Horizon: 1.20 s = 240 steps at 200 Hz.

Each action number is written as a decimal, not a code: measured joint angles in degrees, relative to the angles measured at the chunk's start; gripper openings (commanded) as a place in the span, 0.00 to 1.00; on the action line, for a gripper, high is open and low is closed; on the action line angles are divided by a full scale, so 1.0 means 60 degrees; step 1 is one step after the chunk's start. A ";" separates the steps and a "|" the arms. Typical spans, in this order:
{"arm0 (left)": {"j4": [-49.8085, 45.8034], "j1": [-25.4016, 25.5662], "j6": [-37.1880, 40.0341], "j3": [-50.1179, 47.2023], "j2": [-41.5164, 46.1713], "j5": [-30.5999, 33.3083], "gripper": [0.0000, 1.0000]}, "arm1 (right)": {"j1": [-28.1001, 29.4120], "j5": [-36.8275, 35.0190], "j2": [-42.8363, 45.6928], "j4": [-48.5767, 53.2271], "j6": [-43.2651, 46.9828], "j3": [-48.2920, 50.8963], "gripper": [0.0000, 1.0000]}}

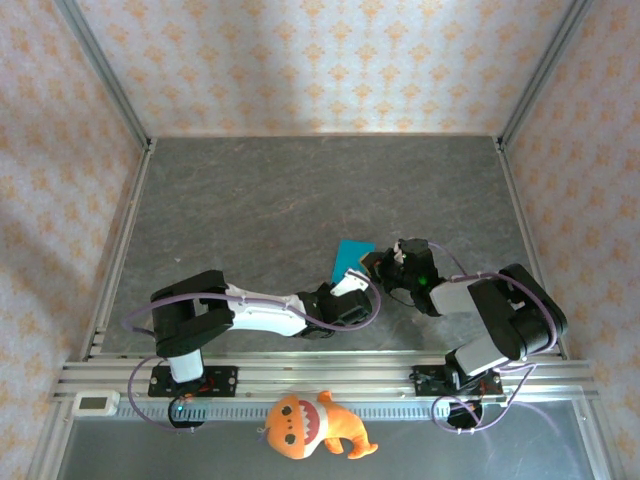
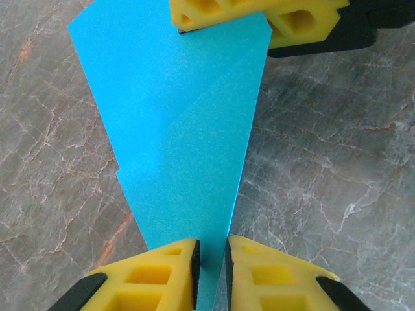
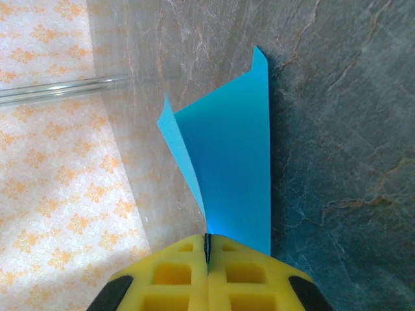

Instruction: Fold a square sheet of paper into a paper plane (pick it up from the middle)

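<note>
We see a grey stone-look tabletop (image 1: 300,200) with thin brownish veins running across it. Walls (image 1: 320,60) papered in pale cream with a repeated orange floral motif close it in at the back and on both sides, with aluminium frame posts (image 1: 105,75) slanting up at the corners. An aluminium rail (image 1: 330,372) runs along the near edge. In front of that rail lies an orange plush toy (image 1: 310,425) with dark eyes and a white toothy mouth. A small white device (image 1: 97,403) sits at the rail's left end.
</note>
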State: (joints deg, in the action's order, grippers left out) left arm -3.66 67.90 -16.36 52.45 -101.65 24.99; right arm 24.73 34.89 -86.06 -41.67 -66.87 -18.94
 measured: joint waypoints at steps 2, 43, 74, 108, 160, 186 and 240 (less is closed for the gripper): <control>-0.0004 0.0000 0.0000 0.0000 0.0000 0.0000 0.22 | -0.0004 0.0000 0.0000 0.0000 0.0000 0.0000 0.00; 0.0000 0.0004 -0.0004 0.0000 0.0000 0.0182 0.26 | -0.0004 0.0007 0.0000 0.0004 0.0000 0.0000 0.00; 0.0000 0.0047 0.0000 0.0000 0.0000 0.0270 0.26 | -0.0004 0.0033 0.0000 0.0004 0.0004 0.0000 0.00; -0.0004 0.0073 0.0000 0.0000 0.0000 0.0350 0.24 | -0.0004 0.0040 0.0000 0.0004 0.0004 0.0000 0.00; -0.0004 0.0073 0.0033 0.0000 0.0000 0.0423 0.19 | -0.0004 0.0040 0.0000 0.0004 0.0004 0.0000 0.00; 0.0000 0.0073 0.0076 0.0000 0.0000 0.0423 0.15 | -0.0004 0.0055 0.0000 0.0007 0.0004 0.0000 0.00; 0.0007 0.0073 0.0237 -0.0033 0.0000 0.0430 0.11 | 0.0000 0.0113 0.0000 0.0058 0.0040 -0.0004 0.00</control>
State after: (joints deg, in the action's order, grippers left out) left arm -3.62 68.34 -14.94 52.25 -101.65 27.57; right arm 24.73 35.57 -86.06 -41.32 -66.63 -18.96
